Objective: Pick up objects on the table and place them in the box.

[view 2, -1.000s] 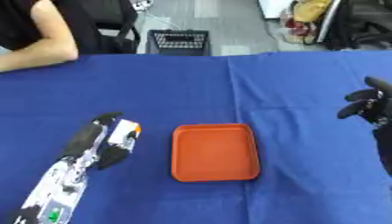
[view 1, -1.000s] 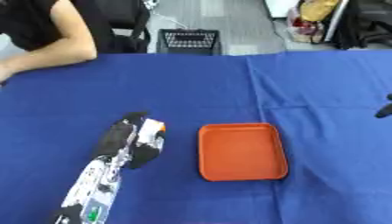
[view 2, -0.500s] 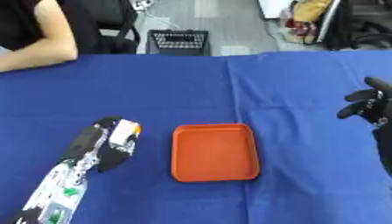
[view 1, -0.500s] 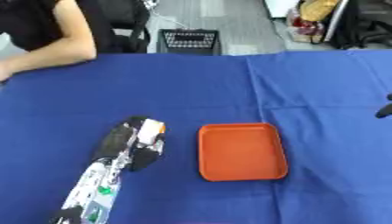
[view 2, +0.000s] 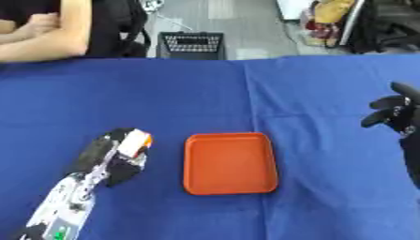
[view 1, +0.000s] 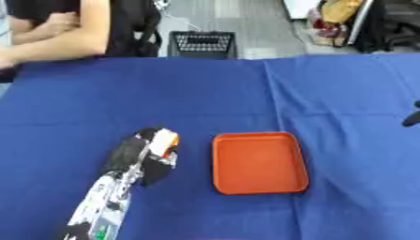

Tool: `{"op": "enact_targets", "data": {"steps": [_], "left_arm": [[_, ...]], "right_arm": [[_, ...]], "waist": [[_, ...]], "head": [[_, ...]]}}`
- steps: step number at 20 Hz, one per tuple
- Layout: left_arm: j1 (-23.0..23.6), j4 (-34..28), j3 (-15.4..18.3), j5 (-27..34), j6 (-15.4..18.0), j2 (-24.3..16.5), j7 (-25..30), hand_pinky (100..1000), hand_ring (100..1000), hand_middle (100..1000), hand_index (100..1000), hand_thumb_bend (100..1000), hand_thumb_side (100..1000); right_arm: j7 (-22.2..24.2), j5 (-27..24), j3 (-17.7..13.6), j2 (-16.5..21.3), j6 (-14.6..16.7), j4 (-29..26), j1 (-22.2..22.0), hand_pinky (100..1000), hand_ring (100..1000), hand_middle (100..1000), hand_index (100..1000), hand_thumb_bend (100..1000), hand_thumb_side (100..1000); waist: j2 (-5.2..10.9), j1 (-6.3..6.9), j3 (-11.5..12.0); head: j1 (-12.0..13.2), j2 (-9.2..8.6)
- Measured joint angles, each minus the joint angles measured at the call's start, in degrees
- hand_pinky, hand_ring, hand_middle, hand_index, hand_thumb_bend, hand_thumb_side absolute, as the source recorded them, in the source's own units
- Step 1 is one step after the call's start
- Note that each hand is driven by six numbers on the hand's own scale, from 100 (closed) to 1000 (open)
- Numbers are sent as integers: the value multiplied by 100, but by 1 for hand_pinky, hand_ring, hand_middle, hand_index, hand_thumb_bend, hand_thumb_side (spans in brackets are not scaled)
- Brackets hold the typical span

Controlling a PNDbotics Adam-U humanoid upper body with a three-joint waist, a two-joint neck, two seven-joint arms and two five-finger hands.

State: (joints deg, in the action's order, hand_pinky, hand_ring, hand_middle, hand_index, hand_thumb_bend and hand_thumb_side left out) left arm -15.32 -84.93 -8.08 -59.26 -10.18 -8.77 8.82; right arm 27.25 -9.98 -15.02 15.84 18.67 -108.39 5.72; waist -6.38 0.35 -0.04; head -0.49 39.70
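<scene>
left eye view: left hand (view 1: 144, 157) curled round white-orange object (view 1: 163, 141), still short of orange box (view 1: 259, 162) at 3 o'clock; drop pending. right hand (view 2: 397, 117) idle, fingers relaxed.

I see a blue cloth (view 1: 164, 108) covering the whole table, with a seam or fold line running down it right of centre. Past the far edge, on the grey floor, stands a black mesh basket (view 1: 202, 44). In the upper right corner I can make out a yellow and red bundle (view 2: 326, 18) beside something dark.
</scene>
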Motion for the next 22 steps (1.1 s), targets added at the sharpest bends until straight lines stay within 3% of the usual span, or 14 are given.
{"op": "enact_targets", "data": {"steps": [4, 10, 15, 22], "left_arm": [[0, 26, -18, -8, 29, 0, 31, 1000, 1000, 727, 1000, 282, 667], [1, 41, -50, -53, 64, 0, 77, 1000, 1000, 716, 1000, 264, 594], [-3, 32, -50, -94, 38, 0, 98, 1000, 1000, 691, 1000, 111, 389], [-9, -8, -50, -115, -41, 0, 99, 1000, 1000, 674, 1000, 100, 264]], "right_arm": [[0, 0, 0, 0, 0, 0, 0, 572, 562, 648, 906, 100, 893], [0, 0, 0, 0, 0, 0, 0, 572, 562, 647, 906, 100, 892], [0, 0, 0, 0, 0, 0, 0, 572, 562, 647, 906, 100, 892], [0, 0, 0, 0, 0, 0, 0, 572, 562, 647, 906, 100, 892]], "waist": [[0, 0, -3], [0, 0, -10], [0, 0, -11], [0, 0, -12]], "head": [[0, 0], [0, 0], [0, -1], [0, -37]]}}
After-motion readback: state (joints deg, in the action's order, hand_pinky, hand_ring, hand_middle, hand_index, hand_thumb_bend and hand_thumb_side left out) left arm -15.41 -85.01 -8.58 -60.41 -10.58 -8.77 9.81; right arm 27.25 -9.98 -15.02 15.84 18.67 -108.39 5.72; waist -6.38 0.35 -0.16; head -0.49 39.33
